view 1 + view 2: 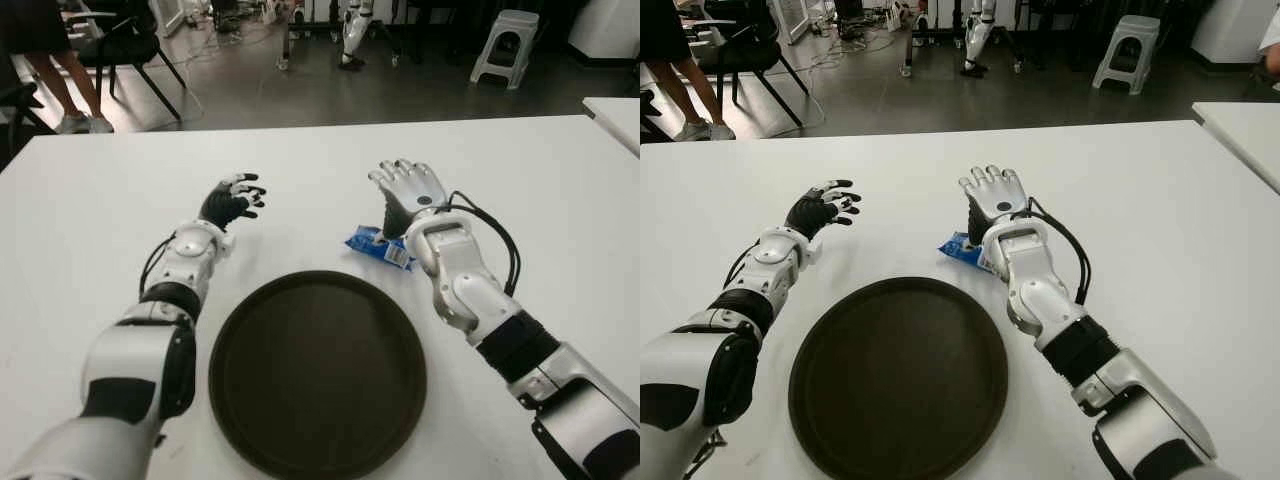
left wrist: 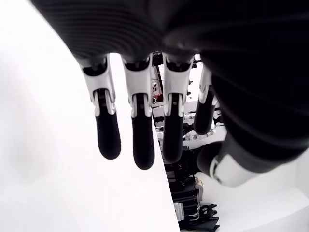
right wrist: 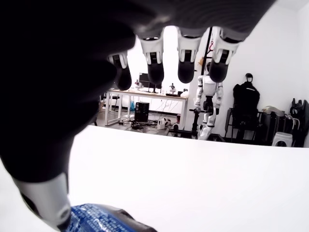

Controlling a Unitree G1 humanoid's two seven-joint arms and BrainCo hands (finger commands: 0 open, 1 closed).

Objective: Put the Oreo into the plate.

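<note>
Two humanoid arms in glossy white shells, broken by black ribbed bands at the joints and black elbow sections. The left hand [image 1: 232, 199] has a black palm and silver-white finger segments ending in black rubbery fingertips [image 2: 108, 137]. The right hand [image 1: 409, 190] shows silver-grey knuckles, with black cables [image 1: 497, 232] looping beside its wrist.

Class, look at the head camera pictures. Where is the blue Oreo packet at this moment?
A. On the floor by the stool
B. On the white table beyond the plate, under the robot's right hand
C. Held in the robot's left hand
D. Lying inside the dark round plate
B: the Oreo packet lies on the table just beyond the plate, with the open right hand over it; the left hand holds nothing.
</note>
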